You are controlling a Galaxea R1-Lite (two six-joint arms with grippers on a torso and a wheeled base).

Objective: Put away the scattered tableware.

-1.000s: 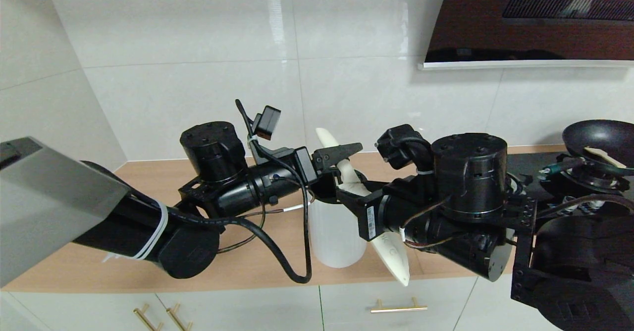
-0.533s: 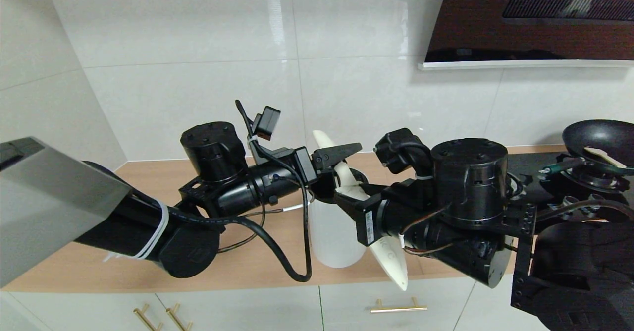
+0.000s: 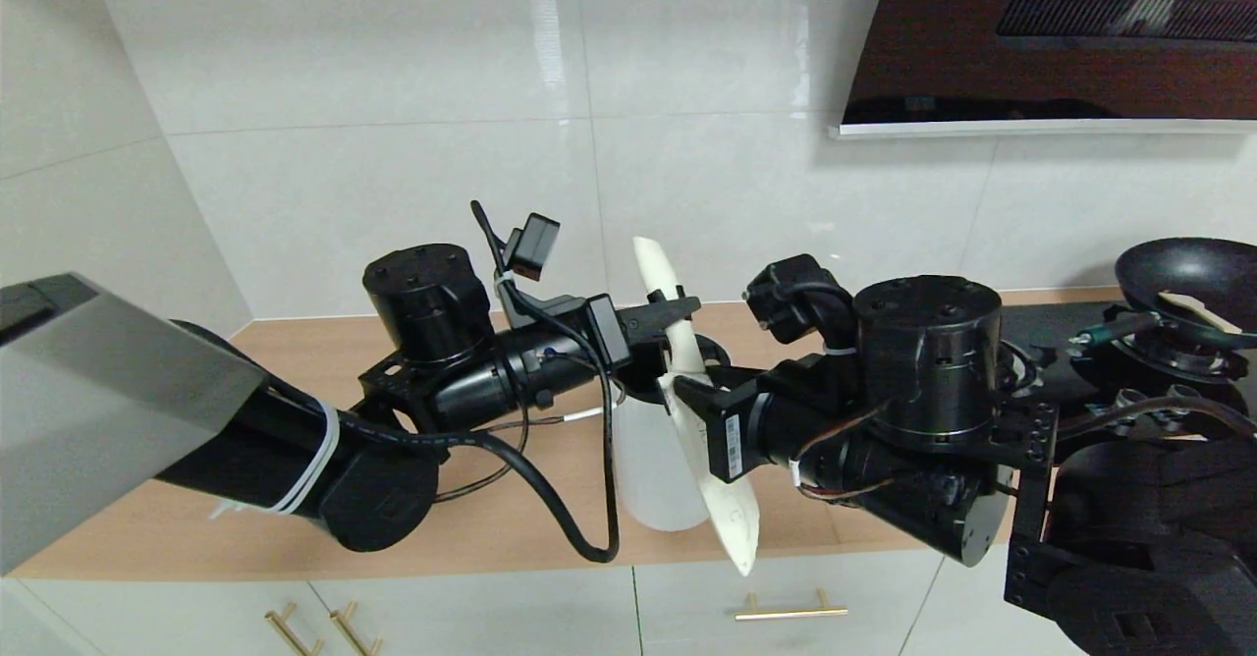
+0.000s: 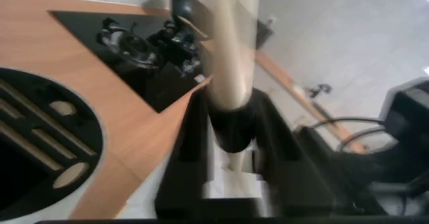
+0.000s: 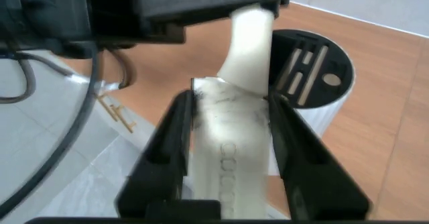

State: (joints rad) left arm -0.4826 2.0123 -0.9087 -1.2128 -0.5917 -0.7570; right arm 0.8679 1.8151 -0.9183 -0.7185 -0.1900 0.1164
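Wooden counter [image 3: 295, 361] was seen across mid-frame. At centre, the knife [image 3: 678, 347] was held nearly upright beside the holder [image 3: 648, 469], clamped by the left gripper [image 3: 668, 310] high and the right gripper [image 3: 702, 401] lower.

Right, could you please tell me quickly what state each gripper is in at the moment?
Left gripper: closed on the handle of the white knife.
Right gripper: closed on the wider part of the white knife, lower down.
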